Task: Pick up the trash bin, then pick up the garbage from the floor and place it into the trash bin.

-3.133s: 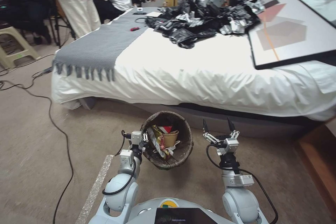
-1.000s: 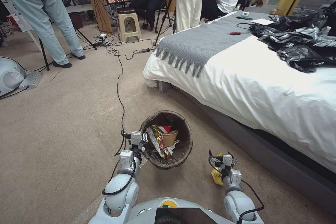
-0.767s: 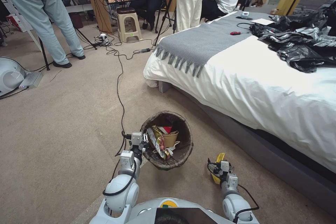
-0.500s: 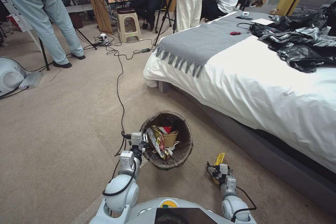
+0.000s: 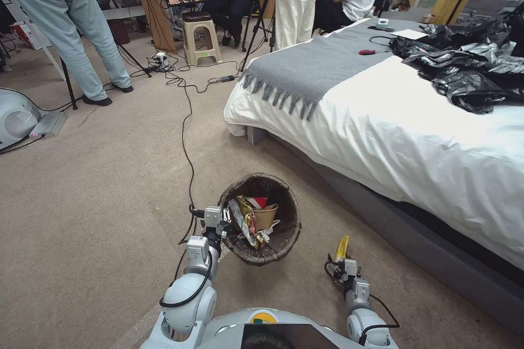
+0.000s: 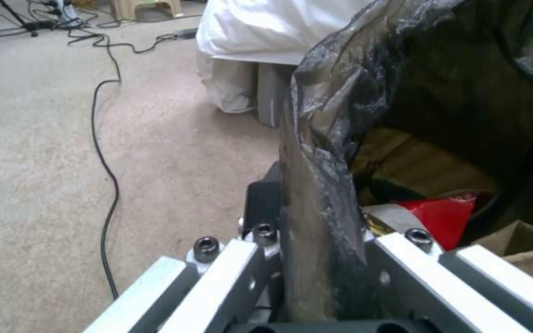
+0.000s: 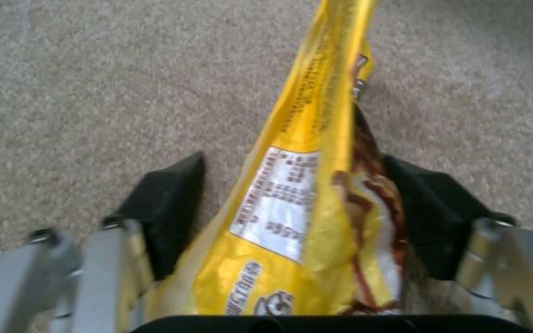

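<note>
we've got the left gripper (image 5: 225, 222) clamped on the bin (image 5: 284, 229) rim | right gripper (image 5: 339, 263) closing around a yellow wrapper (image 7: 306, 194) on the carpet (image 5: 98, 185), beside the bin

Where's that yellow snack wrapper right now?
In the head view, the yellow snack wrapper is between the right claw's open fingers, on the carpet, to the right of the trash bin and near the bed.

Even indoor light, soft shadows, wide-angle bending at edges, wrist views blurred
</note>
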Robot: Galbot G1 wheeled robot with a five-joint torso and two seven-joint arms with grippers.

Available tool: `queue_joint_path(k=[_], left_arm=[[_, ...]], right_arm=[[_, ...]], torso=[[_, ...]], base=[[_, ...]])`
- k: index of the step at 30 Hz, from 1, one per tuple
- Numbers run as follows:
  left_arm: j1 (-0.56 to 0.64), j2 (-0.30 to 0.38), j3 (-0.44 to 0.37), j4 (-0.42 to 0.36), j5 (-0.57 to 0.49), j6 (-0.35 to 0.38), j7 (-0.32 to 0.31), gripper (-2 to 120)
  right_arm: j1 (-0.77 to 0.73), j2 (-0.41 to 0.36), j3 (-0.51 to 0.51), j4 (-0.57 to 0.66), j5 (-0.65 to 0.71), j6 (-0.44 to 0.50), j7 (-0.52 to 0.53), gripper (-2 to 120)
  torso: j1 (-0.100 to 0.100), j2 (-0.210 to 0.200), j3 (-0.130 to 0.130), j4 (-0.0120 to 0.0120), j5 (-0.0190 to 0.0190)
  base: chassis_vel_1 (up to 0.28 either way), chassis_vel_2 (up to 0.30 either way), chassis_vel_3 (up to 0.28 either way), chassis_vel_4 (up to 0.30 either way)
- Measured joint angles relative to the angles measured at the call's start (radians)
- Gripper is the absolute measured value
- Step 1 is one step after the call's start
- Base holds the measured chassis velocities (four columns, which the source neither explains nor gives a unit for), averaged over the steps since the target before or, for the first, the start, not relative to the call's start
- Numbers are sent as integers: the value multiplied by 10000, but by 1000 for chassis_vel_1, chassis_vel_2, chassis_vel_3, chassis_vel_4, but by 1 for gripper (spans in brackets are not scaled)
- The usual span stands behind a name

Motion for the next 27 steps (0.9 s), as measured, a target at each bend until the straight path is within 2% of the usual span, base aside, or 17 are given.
queue_joint_path(k=[2, 4, 5, 8, 10, 12, 16, 19, 27], left_arm=[[1, -3, 3, -1, 7, -2, 1, 0], [1, -11, 11, -3, 18, -7, 2, 0], [1, -11, 11, -3, 18, -7, 2, 0], [1, -17, 20, -1, 39, -14, 6, 0], [2, -19, 27, 4, 45, -14, 8, 0], [0, -22, 36, 15, 49, -15, 12, 0], [-1, -16, 30, 17, 52, -17, 13, 0], [0, -6, 21, 17, 52, -18, 15, 0], [1, -17, 44, 45, 78, -27, 21, 0]], right_arm=[[-10, -5, 5, 32, -1, 10, -7, 64], [-18, -13, 17, 92, -7, 31, -7, 52], [-18, -13, 17, 92, -7, 31, -7, 52], [-19, -15, 18, 129, -23, 48, -7, 37], [-14, -14, 18, 129, -33, 57, -7, 34], [3, -11, 18, 112, -52, 93, -5, 22], [12, -11, 18, 110, -76, 133, -4, 13], [25, -13, 24, 111, -109, 205, -2, 0], [12, -31, 33, 184, -168, 305, 10, 0]], torso=[[0, 0, 0, 0, 3], [0, 0, 0, -2, 3], [0, 0, 0, -2, 3], [0, 0, 0, -2, 3], [0, 0, 0, -3, 2], [0, 0, 0, -3, 1], [0, 0, 0, -3, 1], [0, 0, 0, -2, 3], [0, 0, 0, 0, 6]], base=[[0, 0, 0, 0], [0, 0, 0, 0], [0, 0, 0, 0], [0, 0, 0, 0], [0, 0, 0, 0], [0, 0, 0, 0], [0, 0, 0, 0], [0, 0, 0, 0], [0, 0, 0, 0]])
